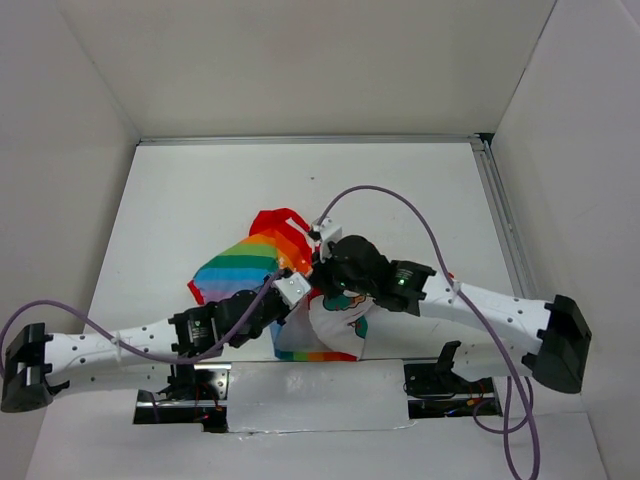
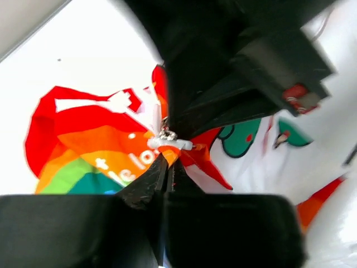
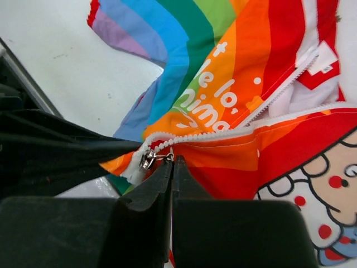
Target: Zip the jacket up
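Note:
The jacket (image 1: 262,262) lies crumpled in the middle of the white table, rainbow panel to the left and cartoon print (image 1: 345,305) to the right. My left gripper (image 2: 166,163) is shut on the jacket's bottom hem (image 2: 172,153), just below the zipper's lower end. My right gripper (image 3: 172,163) is shut on the metal pull tab of the zipper slider (image 3: 147,159), which sits at the bottom end of the white zipper teeth (image 3: 223,134). In the top view both grippers, left (image 1: 296,288) and right (image 1: 322,268), meet over the jacket's front.
White walls enclose the table on three sides. A metal rail (image 1: 502,215) runs along the right edge. A purple cable (image 1: 420,215) arcs above the right arm. The left gripper's black finger (image 3: 56,153) fills the left of the right wrist view.

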Controlling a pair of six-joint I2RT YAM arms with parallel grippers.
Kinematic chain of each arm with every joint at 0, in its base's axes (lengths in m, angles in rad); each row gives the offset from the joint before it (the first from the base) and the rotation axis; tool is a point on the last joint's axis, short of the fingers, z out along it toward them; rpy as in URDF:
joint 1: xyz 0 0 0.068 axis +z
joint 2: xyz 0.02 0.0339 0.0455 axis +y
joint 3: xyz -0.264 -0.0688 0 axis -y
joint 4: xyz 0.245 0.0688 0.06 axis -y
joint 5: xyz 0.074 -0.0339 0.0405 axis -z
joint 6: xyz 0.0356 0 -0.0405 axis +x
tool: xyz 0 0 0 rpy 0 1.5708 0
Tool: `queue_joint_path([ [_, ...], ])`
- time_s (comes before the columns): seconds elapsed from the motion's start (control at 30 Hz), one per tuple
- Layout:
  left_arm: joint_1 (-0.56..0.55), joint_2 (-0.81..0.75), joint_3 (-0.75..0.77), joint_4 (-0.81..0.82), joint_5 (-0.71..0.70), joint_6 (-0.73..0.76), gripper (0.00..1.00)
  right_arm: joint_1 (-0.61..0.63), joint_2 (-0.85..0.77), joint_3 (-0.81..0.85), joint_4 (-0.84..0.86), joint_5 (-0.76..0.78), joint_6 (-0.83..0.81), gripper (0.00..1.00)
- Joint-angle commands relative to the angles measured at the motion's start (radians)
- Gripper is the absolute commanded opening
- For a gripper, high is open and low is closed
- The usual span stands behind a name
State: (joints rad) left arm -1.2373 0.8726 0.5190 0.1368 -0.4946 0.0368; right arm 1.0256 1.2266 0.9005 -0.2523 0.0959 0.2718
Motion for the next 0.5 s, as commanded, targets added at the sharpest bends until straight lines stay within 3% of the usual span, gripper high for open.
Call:
queue_joint_path([
  [0.0,-0.002,-0.037,0.104,0.054,0.061,-0.162,0.13,-0.081,-0.093,-0.025,-0.077,0.228,-0.046,0.0],
  [0.07,0.035,-0.005,0.186,-0.131,0.064,-0.354,0.38,-0.081,-0.114,-0.003,-0.114,0.116,-0.026,0.0],
  [0.17,0.084,0.109,0.317,-0.384,0.068,-0.634,0.57,-0.079,-0.113,0.014,-0.148,-0.003,-0.005,0.0],
  [0.2,0.088,0.133,0.353,-0.567,0.054,-0.705,0.61,-0.076,-0.102,0.014,-0.15,-0.015,0.003,0.0],
  [0.3,0.093,0.221,0.501,-0.843,0.111,-0.961,0.69,-0.078,-0.067,0.021,-0.185,0.005,0.029,0.0],
  [0.4,0.13,0.292,0.584,-0.983,0.247,-1.13,0.74,-0.076,-0.041,0.032,-0.203,-0.005,0.056,0.0],
  [0.47,0.172,0.334,0.622,-1.109,0.338,-1.351,0.8,-0.073,-0.036,0.034,-0.214,0.011,0.073,0.0],
])
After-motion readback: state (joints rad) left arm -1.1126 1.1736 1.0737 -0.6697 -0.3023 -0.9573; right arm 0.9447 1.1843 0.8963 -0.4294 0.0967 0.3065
